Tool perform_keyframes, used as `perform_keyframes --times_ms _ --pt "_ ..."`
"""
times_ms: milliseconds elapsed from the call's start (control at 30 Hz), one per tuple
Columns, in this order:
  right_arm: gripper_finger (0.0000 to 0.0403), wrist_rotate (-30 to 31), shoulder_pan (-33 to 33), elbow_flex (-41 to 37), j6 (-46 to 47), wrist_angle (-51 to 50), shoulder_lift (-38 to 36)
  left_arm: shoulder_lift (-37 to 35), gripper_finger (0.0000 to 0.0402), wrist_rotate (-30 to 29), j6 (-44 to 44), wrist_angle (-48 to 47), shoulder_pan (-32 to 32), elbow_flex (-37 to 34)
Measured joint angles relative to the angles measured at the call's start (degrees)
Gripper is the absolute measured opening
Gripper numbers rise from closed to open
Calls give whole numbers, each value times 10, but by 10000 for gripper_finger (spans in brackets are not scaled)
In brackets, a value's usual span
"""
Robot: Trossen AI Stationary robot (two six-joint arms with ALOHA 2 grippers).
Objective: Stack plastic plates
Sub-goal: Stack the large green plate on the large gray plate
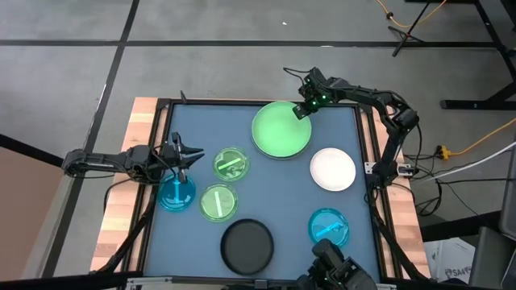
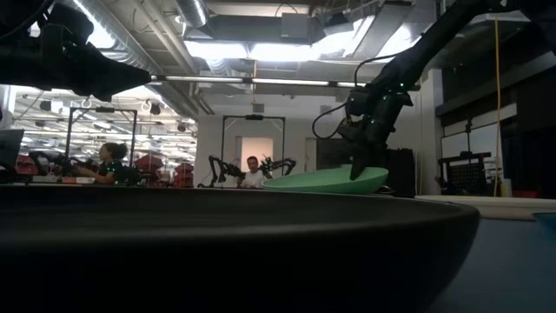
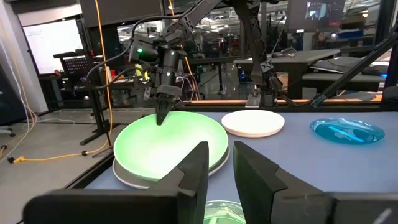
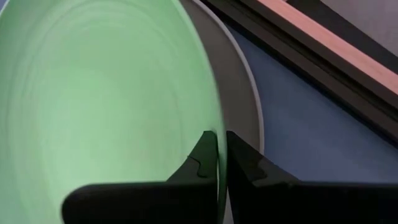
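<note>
Now right jaws pinch green plate (image 4: 106, 93) rim.

two seated people (image 2: 111, 163) (image 2: 253, 173) in the room beyond the table (image 1: 266, 181).

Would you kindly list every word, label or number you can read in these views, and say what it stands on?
None can be read.
The plastic plates bear no print.
Monitor in the left wrist view: lines too blurred to read.
Box at the high view's corner: print too small.
</note>
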Motion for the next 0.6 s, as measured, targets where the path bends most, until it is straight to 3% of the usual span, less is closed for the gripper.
perform_keyframes --times_ms 167,433,600 --pt "12 3 0 0 -1 0 0 0 66 0 0 0 0 0" --pt "75 55 0 0 -1 -1 0 0 66 0 0 0 0 0" --pt "81 60 0 0 -1 -1 0 0 66 0 0 0 0 0"
